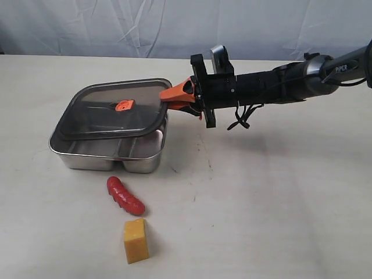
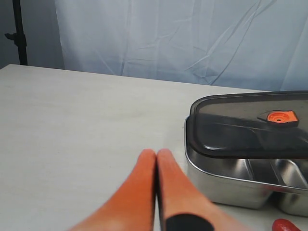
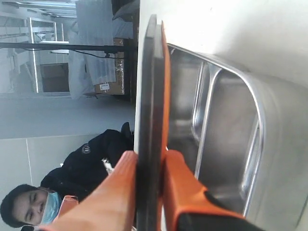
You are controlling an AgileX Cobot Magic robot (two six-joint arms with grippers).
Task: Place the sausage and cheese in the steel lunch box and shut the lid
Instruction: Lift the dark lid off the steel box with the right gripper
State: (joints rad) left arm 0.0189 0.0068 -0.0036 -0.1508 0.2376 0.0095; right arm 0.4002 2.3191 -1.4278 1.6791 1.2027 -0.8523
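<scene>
Presently, right tool tight on lid over steel lunch box, left tool pressed together.

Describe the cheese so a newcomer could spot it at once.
Find the steel lunch box, left of centre in the exterior view. Nearer the camera lies the red sausage; just below its end stands the cheese, the only yellow-orange block.

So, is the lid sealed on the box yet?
No: right end effector holds the lid raised, gap showing above the steel lunch box.
</scene>
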